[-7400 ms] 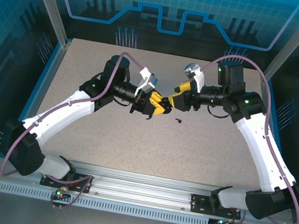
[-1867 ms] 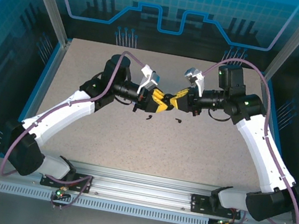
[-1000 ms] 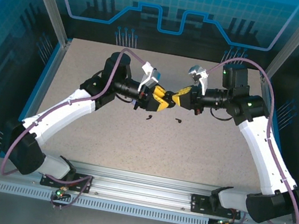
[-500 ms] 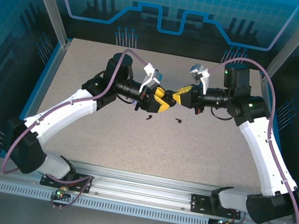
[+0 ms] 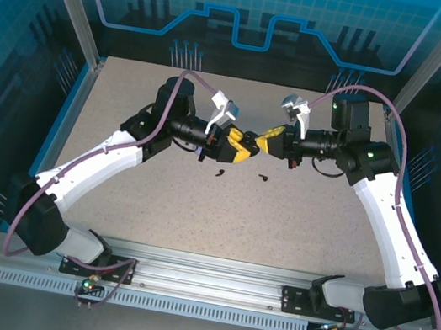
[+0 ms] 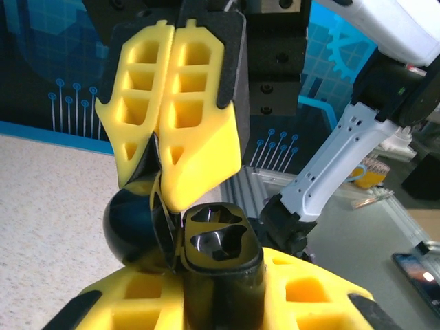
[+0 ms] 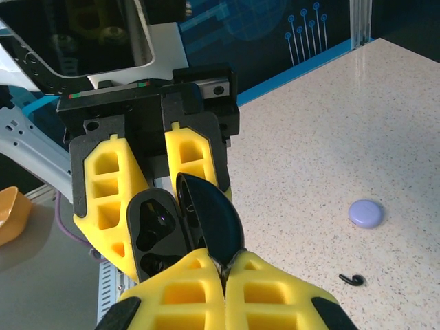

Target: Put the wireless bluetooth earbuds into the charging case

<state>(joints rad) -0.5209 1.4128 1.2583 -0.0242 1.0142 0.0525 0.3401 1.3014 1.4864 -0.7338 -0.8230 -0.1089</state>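
The charging case (image 6: 220, 240) is a black shell held upright in the air, and my left gripper (image 6: 220, 292) is shut on its body. Its hinged lid (image 7: 213, 210) stands swung open, with my right gripper (image 7: 225, 265) shut on the lid's edge. Two empty sockets show in the case's open top. In the top view the left gripper (image 5: 243, 147) and right gripper (image 5: 260, 140) meet tip to tip above the table's middle. Two wireless bluetooth earbuds lie on the table below them, one earbud (image 5: 221, 171) to the left and the other earbud (image 5: 263, 176) to the right.
A small lavender disc (image 7: 365, 213) lies on the speckled table (image 5: 296, 221), beyond an earbud (image 7: 352, 279). Blue walls and metal posts ring the table. A slotted rail (image 5: 211, 266) runs along the near edge between the arm bases.
Both grippers, joined at the case, have crept slightly away from the bases and upward. The left jaws have tightened a little on the case. The earbuds on the table have not moved.
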